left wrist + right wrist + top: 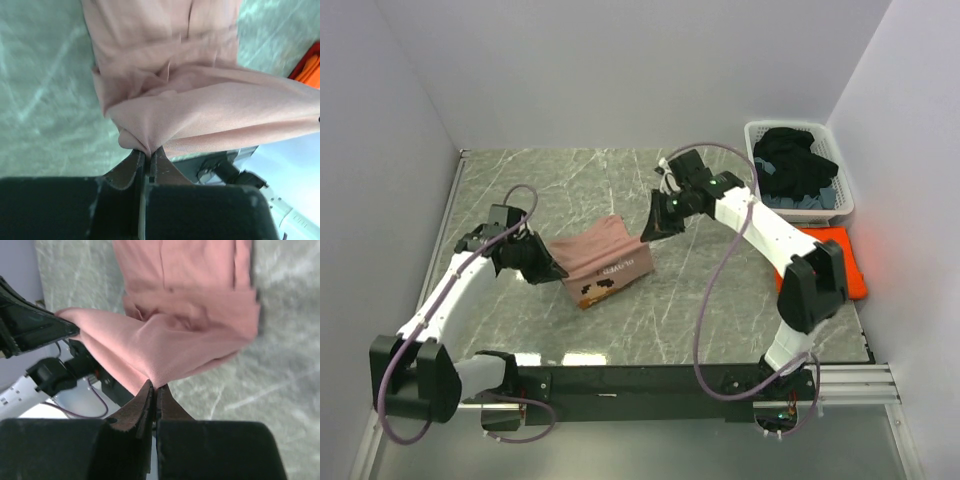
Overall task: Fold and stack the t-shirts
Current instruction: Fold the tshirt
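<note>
The dusty-pink tee [605, 259] lies partly folded at the table's middle, its pixel graphic and white lettering facing up near the front. My left gripper [552, 268] is shut on the tee's left edge; the left wrist view shows the pinched cloth [150, 125] bunched at the fingertips [148, 152]. My right gripper [648, 232] is shut on the tee's right edge, and the right wrist view shows the cloth [180, 335] lifted in a fold above the table. The bright-orange tee [837, 258] lies folded at the right, partly behind the right arm.
A white laundry basket [848, 189] with dark clothes stands at the back right. Grey walls enclose the marble table [570, 180] on three sides. The orange tee's edge [308, 67] shows at the right of the left wrist view.
</note>
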`<state>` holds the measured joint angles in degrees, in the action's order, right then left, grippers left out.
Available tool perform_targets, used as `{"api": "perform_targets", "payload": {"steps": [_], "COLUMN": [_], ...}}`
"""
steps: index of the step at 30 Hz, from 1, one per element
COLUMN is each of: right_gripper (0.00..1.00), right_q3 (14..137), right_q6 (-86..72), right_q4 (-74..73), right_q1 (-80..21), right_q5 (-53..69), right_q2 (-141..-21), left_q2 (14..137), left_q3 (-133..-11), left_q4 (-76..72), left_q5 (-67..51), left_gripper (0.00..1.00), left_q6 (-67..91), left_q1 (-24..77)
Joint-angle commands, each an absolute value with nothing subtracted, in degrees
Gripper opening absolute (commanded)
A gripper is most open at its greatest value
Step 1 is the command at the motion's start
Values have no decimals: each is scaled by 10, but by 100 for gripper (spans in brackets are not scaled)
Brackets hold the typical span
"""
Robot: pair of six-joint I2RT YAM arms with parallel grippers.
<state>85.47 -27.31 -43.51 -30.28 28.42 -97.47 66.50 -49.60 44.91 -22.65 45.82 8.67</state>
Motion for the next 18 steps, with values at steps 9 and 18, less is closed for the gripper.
{"api": "perform_targets", "payload": {"steps": [9, 18], "right_gripper": [0, 0], "right_q3": [1058, 1091], "right_q6": [-282, -316], "right_q4": [-399, -309], "right_q1": [-280, -247], "right_q5": [326, 349], "right_q2": [-1158, -1245], "left_q2": [830, 969], "left_q3": [-595, -695], "left_q4": [366, 308], "left_q5": [-200, -183], "left_gripper": [1, 1], "left_q6": [388, 373], "left_q1": [11, 2]}}
